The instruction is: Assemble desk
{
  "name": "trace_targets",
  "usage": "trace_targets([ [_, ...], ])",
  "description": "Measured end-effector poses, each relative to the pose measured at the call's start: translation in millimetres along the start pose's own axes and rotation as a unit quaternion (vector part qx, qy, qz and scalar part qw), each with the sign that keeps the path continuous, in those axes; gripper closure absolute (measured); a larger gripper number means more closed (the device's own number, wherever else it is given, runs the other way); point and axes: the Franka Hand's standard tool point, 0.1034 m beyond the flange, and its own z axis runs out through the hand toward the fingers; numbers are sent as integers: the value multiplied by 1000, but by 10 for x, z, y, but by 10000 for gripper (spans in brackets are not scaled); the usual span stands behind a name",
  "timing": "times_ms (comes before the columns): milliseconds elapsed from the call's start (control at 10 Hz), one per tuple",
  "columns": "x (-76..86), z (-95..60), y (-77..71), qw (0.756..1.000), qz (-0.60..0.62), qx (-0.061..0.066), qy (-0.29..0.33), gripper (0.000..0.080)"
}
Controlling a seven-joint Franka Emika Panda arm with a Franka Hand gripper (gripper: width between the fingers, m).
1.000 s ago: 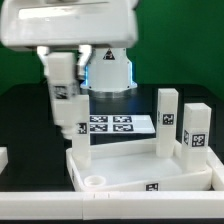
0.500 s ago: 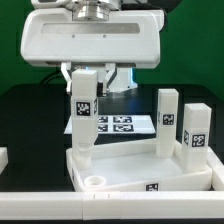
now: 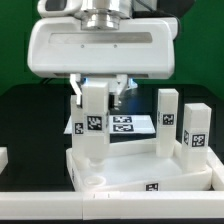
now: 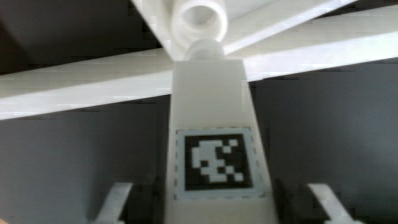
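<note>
The pincer [image 4: 217, 208] grasps a stiff, light, probably slippery white desk leg [image 3: 93, 128] by its flat sides, over the panel's [image 3: 190, 176] near-left socket [image 4: 201, 17].

Bright even overhead light, white plastic nearly blown out, soft low-resolution frames, wrist view blurred close up

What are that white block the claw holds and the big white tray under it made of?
The leg held in the gripper looks like moulded white plastic: smooth, matte, with crisp edges and a printed black-and-white tag. The desk panel beneath appears to be the same plastic, slightly glossy along its raised rim. Painted wood cannot be ruled out.
</note>
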Motion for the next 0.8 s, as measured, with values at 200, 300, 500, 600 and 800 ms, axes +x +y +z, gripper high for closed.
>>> trace_targets([
  [200, -48, 83, -41, 1000, -5, -1, -5, 515],
  [300, -73, 106, -39, 1000, -6, -2, -8, 515],
  [500, -99, 126, 28, 1000, -12, -5, -11, 515],
  [600, -103, 129, 52, 1000, -14, -6, -12, 515],
  [800, -120, 131, 73, 1000, -13, -6, -15, 514],
])
